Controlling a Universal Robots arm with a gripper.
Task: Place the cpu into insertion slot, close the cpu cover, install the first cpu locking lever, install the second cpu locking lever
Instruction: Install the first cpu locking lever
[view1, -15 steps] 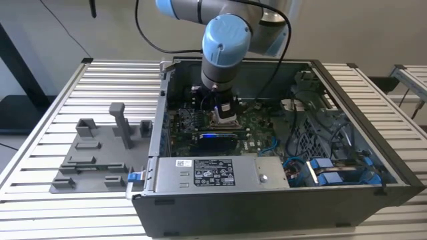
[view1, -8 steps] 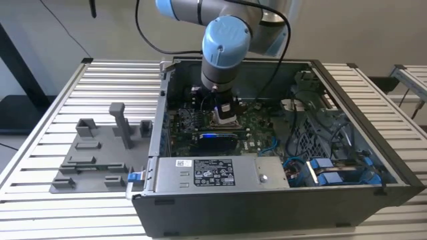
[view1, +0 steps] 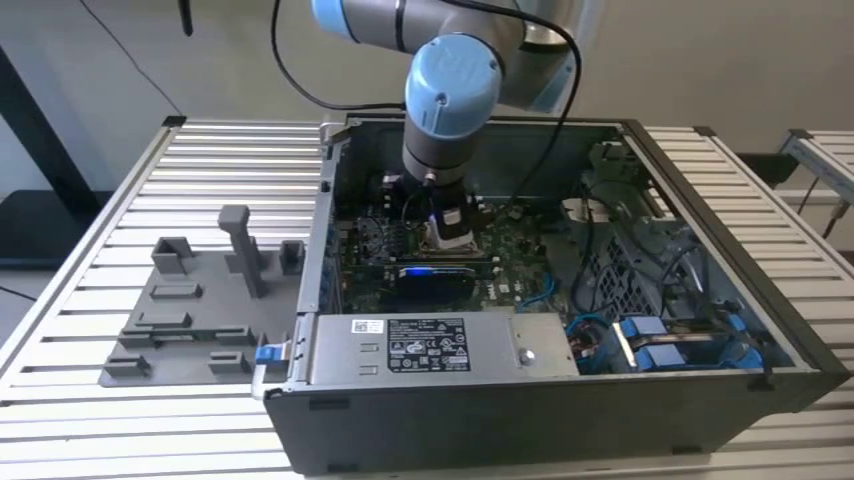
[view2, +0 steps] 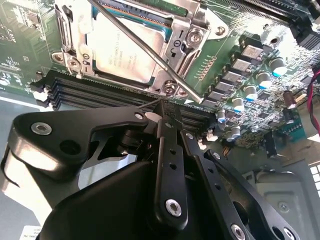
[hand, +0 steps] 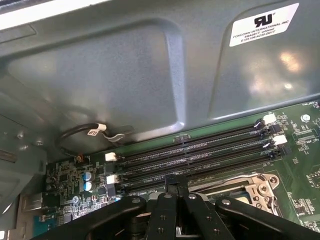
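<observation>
Cpu (view2: 127, 52) seated under cover in second wrist view; tool (view2: 165, 117) just beside.

Printed label (hand: 264, 23) on case wall (hand: 125, 75); sticker (view1: 427, 345) on power supply (view1: 534, 352)

In the second wrist view the cpu (view2: 125, 52) lies in the slot (view2: 75, 37) with the silver cover frame (view2: 192, 37) down around it. A thin lever (view2: 145, 50) crosses it slantwise. The black claw (view2: 161, 116), fingers together, pinches the lever's end beside the memory slots (view2: 90, 90).
</observation>
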